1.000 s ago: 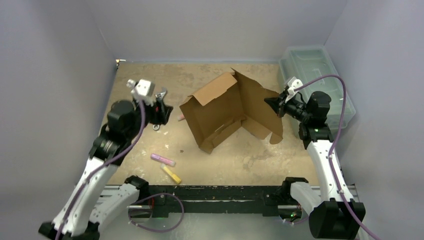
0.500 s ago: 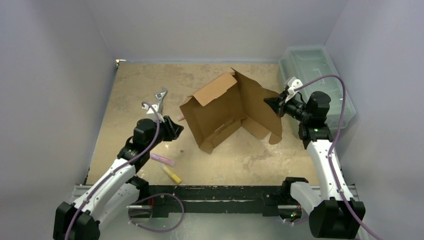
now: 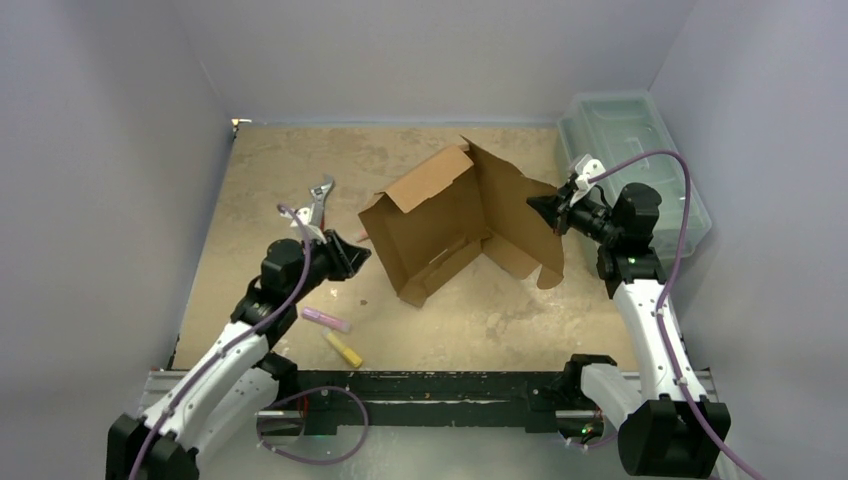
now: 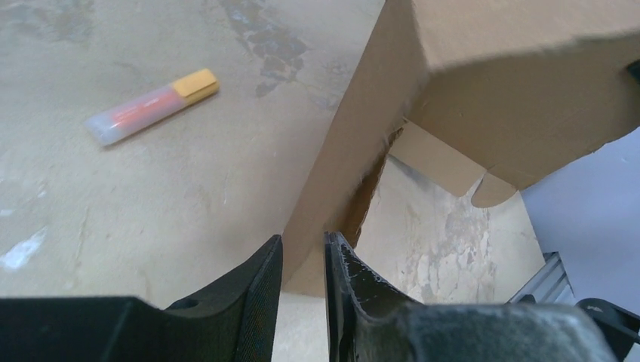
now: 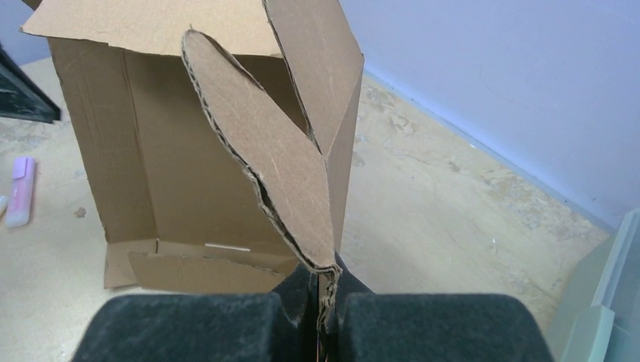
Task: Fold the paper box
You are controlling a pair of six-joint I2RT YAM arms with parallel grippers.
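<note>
Found box (image 3: 455, 225) between left gripper (image 3: 362, 252) and right gripper (image 3: 535, 203); wrench (image 3: 320, 192) behind left gripper, markers (image 3: 326, 319) before it, bin (image 3: 630, 150) far right.

A stained tan desk (image 3: 290, 150) carries a silver wrench (image 3: 320, 195) on its left side. Toward the front edge a pink-purple marker (image 3: 326, 319) lies flat with a yellow marker (image 3: 343, 349) near it. A translucent pale-green bin (image 3: 630, 140) sits at the far right corner beside the grey wall (image 3: 430, 50), and the left wrist view shows an orange-capped pink highlighter (image 4: 151, 105) lying on the desk.
</note>
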